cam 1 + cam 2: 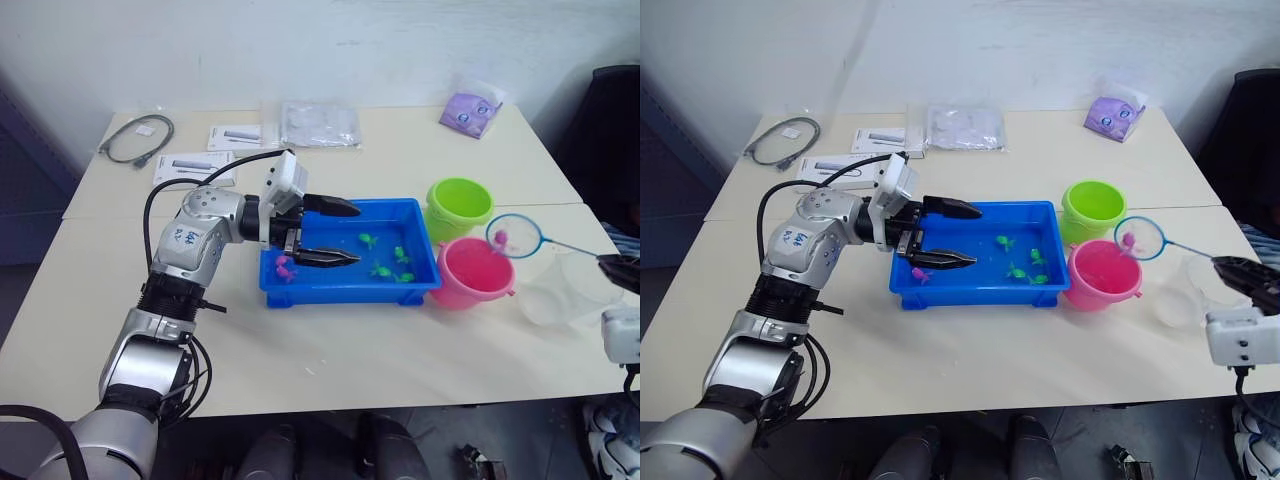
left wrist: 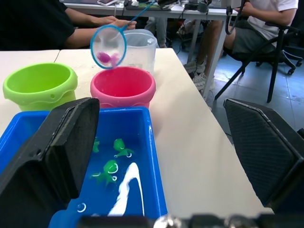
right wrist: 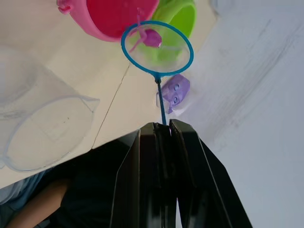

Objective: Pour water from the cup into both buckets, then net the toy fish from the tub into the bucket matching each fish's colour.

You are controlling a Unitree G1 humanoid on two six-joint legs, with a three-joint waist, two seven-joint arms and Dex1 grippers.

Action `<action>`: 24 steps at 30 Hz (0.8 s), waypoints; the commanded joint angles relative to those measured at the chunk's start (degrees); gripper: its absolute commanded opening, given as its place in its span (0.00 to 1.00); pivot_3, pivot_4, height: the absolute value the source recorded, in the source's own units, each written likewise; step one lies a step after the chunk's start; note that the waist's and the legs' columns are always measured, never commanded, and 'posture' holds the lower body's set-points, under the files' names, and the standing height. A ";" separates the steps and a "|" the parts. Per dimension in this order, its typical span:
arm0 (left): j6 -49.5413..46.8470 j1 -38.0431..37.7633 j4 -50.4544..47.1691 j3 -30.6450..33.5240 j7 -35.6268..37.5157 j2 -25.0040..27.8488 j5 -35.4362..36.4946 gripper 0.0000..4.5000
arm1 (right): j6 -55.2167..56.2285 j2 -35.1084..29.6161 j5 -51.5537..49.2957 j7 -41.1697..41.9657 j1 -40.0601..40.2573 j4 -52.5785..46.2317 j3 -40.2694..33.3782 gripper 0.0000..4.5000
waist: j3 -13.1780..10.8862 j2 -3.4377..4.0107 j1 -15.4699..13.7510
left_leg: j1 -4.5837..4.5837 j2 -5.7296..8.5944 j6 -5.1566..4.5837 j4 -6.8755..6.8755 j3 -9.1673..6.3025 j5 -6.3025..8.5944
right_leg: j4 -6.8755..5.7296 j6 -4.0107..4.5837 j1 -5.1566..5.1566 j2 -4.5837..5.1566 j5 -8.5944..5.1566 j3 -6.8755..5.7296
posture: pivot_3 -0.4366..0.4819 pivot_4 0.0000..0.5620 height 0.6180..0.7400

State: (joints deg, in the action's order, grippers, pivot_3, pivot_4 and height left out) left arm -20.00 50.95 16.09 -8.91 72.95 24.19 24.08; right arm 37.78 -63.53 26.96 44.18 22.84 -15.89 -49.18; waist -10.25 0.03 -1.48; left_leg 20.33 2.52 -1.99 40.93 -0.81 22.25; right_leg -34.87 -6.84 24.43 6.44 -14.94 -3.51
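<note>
Now the right gripper, clamped on the net with a pink fish above the pink bucket at centre right, has several green fish and seemingly one pink left in the tub, while the left gripper hangs open.

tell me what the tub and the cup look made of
The tub looks like glossy, opaque bright-blue moulded plastic: light glints off its rim. The cup looks like thin clear plastic, probably rigid: the table shows through its walls.

Silver-grey jointed left arm, black cables, black gripper fingers
</note>
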 commanded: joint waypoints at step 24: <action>-0.18 -2.04 -4.19 1.33 -0.65 2.95 -0.43 1.00 | 1.02 -2.06 -5.94 -1.27 -5.07 6.40 1.76 0.00 | 0.01 0.07 0.10 | -0.01 0.01 -0.02 0.02 0.03 -0.01 | 0.02 -0.04 -0.02 0.01 0.02 0.02 | 0.48 0.27 0.96</action>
State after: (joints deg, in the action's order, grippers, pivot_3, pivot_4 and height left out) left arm -20.59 48.84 13.70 -8.89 72.07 26.57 23.66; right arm 41.72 -65.87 24.86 42.56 18.88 -9.02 -46.88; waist -10.24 0.11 -1.38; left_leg 20.32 2.53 -2.01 40.95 -0.76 22.25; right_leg -34.86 -6.88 24.42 6.45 -14.92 -3.49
